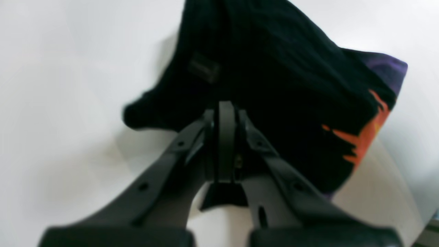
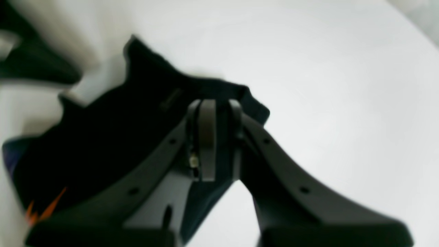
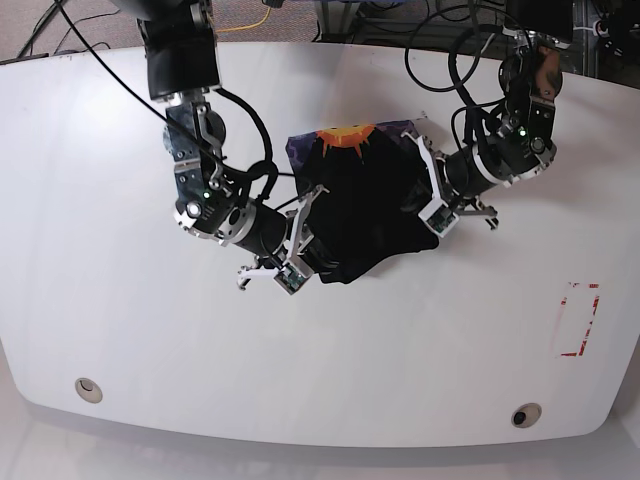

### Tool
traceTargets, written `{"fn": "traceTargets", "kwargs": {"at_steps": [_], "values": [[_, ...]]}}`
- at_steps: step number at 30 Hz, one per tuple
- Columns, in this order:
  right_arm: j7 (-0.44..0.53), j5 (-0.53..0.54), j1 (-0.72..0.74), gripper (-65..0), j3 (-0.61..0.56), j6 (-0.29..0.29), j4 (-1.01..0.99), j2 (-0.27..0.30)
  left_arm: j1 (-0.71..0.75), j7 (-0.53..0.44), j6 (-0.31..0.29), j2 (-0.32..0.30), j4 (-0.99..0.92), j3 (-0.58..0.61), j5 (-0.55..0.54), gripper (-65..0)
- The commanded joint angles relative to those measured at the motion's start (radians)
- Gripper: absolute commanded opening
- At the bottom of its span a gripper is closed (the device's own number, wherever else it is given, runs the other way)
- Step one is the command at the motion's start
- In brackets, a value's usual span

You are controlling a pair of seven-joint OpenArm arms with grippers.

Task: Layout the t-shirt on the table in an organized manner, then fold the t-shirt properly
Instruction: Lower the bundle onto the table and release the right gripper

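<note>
A: Where is the t-shirt (image 3: pixel 365 205)?
B: Bunched mid-table (image 3: pixel 120 340), between both arms.
A: The grippers?
B: Left gripper (image 1: pixel 224 113) and right gripper (image 2: pixel 214 106) pinch its cloth, I think; it's blurry. A red outline (image 3: pixel 578 320) sits apart.

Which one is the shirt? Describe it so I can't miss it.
Look to the middle of the white table, between the two robot arms. The t-shirt is the crumpled black cloth there, showing a purple and orange print at its far edge.

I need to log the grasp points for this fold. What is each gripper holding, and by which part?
Both hold the t-shirt. The left gripper and right gripper are each shut on a black edge; which part cannot be told.
</note>
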Motion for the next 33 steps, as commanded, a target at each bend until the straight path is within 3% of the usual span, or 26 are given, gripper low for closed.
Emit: {"fn": "traceTargets", "kwargs": {"at_steps": [1, 14, 22, 33], "values": [[0.025, 0.012, 0.068, -58.8, 0.001, 0.0, -0.09, -0.023, 0.028, -0.016, -0.005, 0.005, 0.016, 0.022, -0.015, -65.0], [0.229, 0.012, 0.067, -58.8, 0.0, 0.0, -0.333, -0.033, 0.108, -0.016, -0.005, 0.002, -0.031, 0.032, -0.012, -65.0], [0.252, 0.012, -0.039, -59.0, 0.001, 0.0, -0.288, -0.007, 0.097, -0.016, -0.005, -0.052, -0.102, 0.029, -0.013, -65.0], [0.245, 0.012, -0.11, -59.0, 0.001, 0.0, -0.209, -0.005, 0.069, -0.016, -0.005, -0.075, -0.096, 0.029, -0.015, -65.0]]}}
